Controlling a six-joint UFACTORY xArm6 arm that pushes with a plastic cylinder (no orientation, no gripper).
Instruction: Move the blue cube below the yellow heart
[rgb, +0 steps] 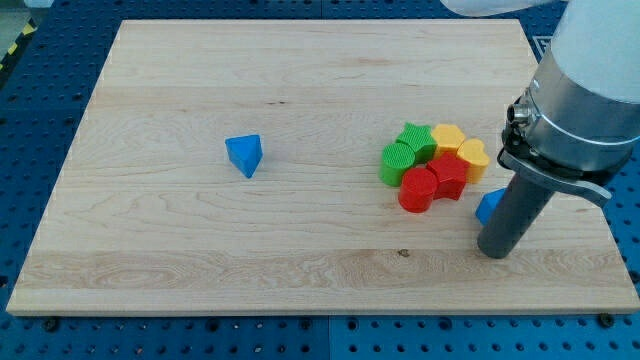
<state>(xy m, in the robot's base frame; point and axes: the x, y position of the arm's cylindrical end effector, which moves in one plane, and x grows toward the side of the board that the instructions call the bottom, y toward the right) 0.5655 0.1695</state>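
Resting on the board (300, 90), our tip (494, 250) grips nothing and touches the blue cube (488, 206), which sits just up and left of it. Beyond the cube, further up-left, lies the yellow heart (471, 157).

On the wooden worktop (300, 240), my tip (495, 252) rests at the view's right, just beside a blue cube (488, 205) that the rod partly hides. To the cube's left sits a tight cluster: green blocks (405, 152), a yellow heart (470, 157) with another yellow block (447, 135), and red blocks (432, 183). A blue triangular block (245, 155) lies well apart toward the view's left.
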